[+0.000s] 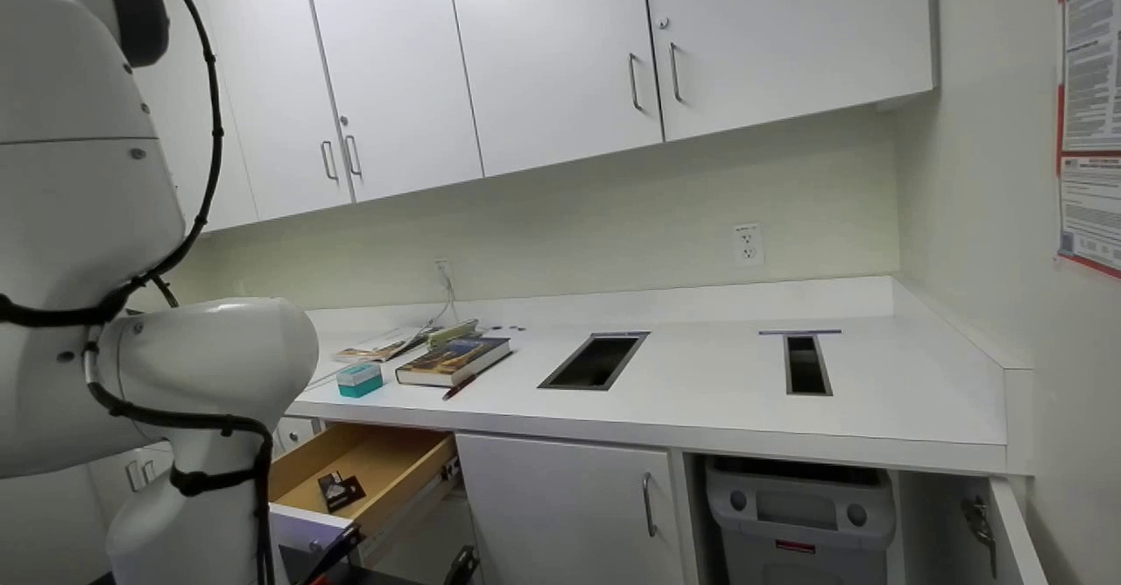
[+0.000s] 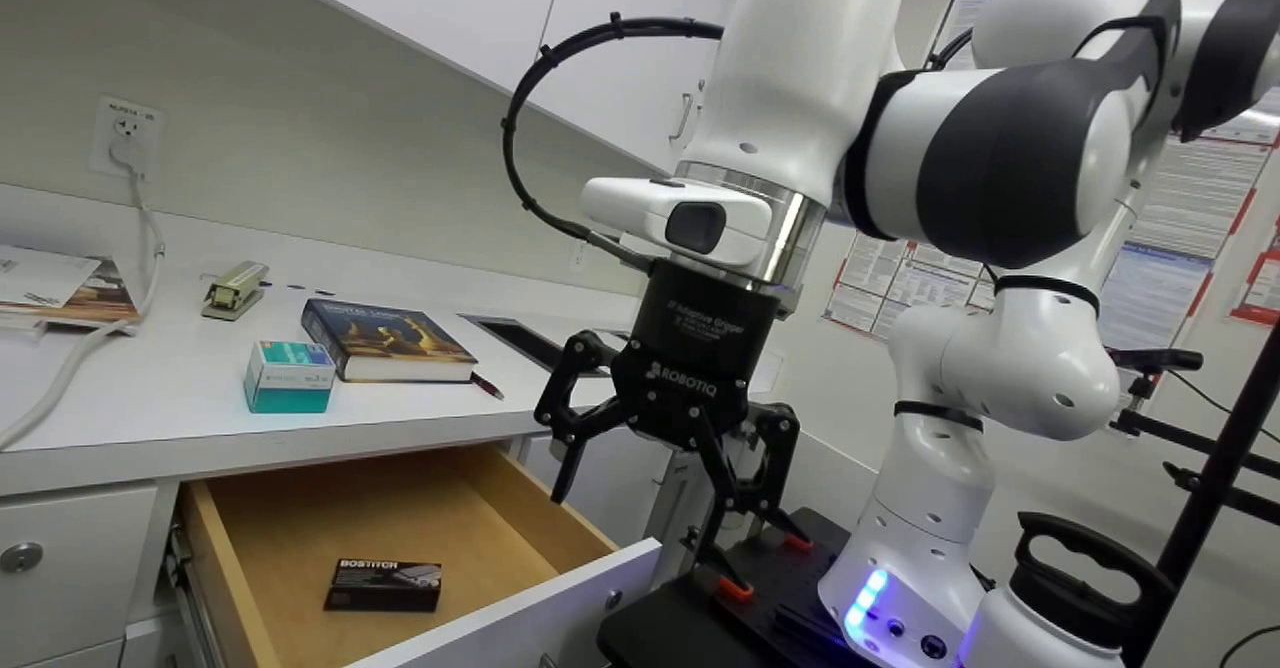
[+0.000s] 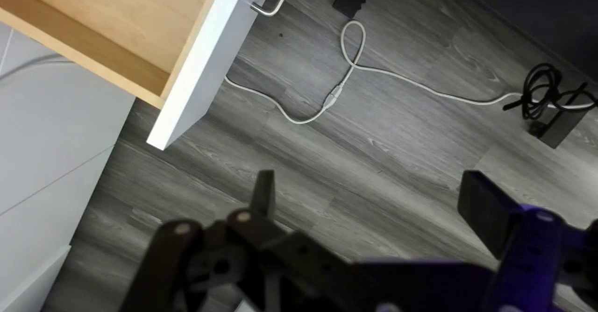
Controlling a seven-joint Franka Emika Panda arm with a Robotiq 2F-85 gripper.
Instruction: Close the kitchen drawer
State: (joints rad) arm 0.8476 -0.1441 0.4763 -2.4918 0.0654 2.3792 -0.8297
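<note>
Black fingers (image 3: 486,204) loom blurred along the bottom of the wrist view, released and spread wide, grey plank floor (image 3: 373,162) showing between their tips. That floor stretches beyond them to the edge of the kitchen drawer (image 3: 140,17), a pale cable (image 3: 332,97) looping across it, and white cabinet faces (image 3: 42,148) bound the space at the left. In both exterior views the drawer stands pulled out from beneath the white counter (image 2: 180,378), whose straight front edge runs above it; a black platform (image 2: 680,628) sits near one end of the front panel (image 2: 540,613), whether touching I cannot tell. Inside, the drawer is light tan wood, with a black box (image 2: 383,588) marked BOSTITCH lying on the bottom. Its panel is flat and white and carries a silver bar handle (image 3: 269,13). Seen from the wrist, the drawer lies up and to the left of the fingers, floor showing between its front corner and the nearer tip. In an exterior view the fingers (image 2: 567,468) point downward near the panel's end by the platform, their height against the drawer's rim hard to judge.
</note>
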